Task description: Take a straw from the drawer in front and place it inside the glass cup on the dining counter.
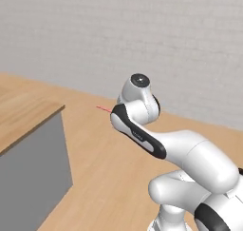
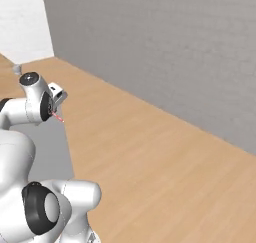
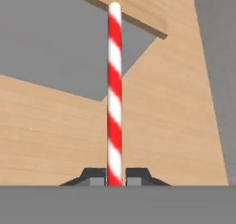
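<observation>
Fingers (image 3: 94,176) clamp our straw (image 3: 114,94) at its base; we see it standing straight out from between both tips, well above the floor (image 3: 175,126).

The arm (image 1: 142,125) hides most of the straw (image 1: 103,109).

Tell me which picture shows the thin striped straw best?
The hand view: the thin red-and-white striped straw stands full length, pinched between the fingers. The left base view shows a short red tip past the arm; the right base view a small bit.
</observation>
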Controlling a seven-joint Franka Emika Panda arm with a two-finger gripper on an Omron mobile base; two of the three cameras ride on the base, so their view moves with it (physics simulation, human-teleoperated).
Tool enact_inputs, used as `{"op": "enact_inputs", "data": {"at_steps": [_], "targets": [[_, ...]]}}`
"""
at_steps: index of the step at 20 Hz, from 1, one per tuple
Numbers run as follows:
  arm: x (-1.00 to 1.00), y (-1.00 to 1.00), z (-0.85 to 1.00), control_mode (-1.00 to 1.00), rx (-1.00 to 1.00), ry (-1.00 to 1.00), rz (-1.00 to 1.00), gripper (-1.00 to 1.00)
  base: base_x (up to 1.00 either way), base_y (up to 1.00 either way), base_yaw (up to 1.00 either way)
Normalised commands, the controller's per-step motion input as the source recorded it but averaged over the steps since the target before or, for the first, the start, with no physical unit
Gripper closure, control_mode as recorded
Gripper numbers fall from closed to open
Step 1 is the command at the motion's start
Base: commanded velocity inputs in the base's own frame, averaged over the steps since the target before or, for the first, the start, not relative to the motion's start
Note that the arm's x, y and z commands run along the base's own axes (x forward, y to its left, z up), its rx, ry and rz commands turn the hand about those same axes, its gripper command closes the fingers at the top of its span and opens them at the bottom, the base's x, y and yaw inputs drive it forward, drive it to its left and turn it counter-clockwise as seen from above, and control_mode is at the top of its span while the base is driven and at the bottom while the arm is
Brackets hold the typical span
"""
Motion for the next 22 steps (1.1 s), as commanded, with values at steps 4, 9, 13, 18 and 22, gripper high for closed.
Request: {"op": "enact_inputs", "data": {"at_steps": [4,9,13,18,22], "targets": [[0.0,0.0,0.0,1.0,0.0,0.0,0.0,1.0,0.86,-0.72,0.43],[0.0,0.0,0.0,1.0,0.0,0.0,0.0,1.0,0.79,-0.75,0.42],[0.0,0.0,0.0,1.0,0.0,0.0,0.0,1.0,0.68,-0.81,0.41],[0.0,0.0,0.0,1.0,0.0,0.0,0.0,1.0,0.66,-0.81,0.41],[0.0,0.0,0.0,1.0,0.0,0.0,0.0,1.0,0.67,-0.8,0.42]]}}
